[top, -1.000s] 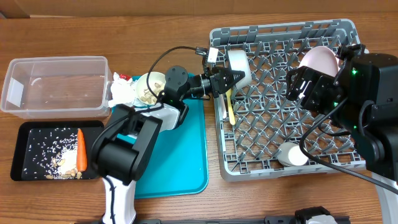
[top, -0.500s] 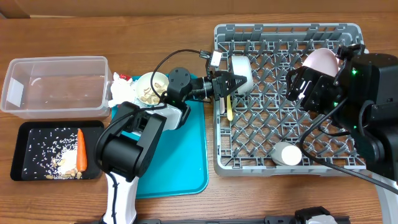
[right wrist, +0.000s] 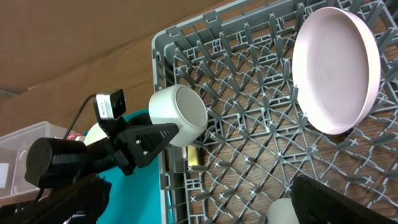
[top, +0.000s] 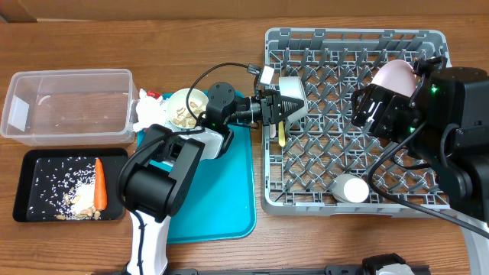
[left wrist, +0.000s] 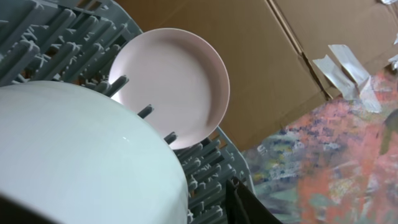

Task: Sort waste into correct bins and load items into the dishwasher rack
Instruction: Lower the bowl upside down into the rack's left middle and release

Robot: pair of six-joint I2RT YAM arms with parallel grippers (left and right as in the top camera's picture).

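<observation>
Dishwasher rack (top: pixel 428 200) on the wood table's (top: pixel 229 30) right side: pink plate (top: pixel 393 75) upright near its far-right corner, cup (top: pixel 353 189) lying by the front edge, spoon (top: pixel 281 136) at the left edge. L gripper (top: pixel 281 105) is letting go of 1 bowl (top: pixel 295 93) over the rack's far-left part. Black tray (top: pixel 30 160), front-left corner: rice (top: pixel 72 187) + carrot (top: pixel 98 183). R gripper (top: pixel 370 107) over the rack, open.

Overhead: straight down, far, whole table (top: pixel 229 30). Left wrist: close-up across dishwasher rack (left wrist: pixel 56 31) toward pink plate (left wrist: pixel 174 87). Right wrist: angled down, same rack, plate.
</observation>
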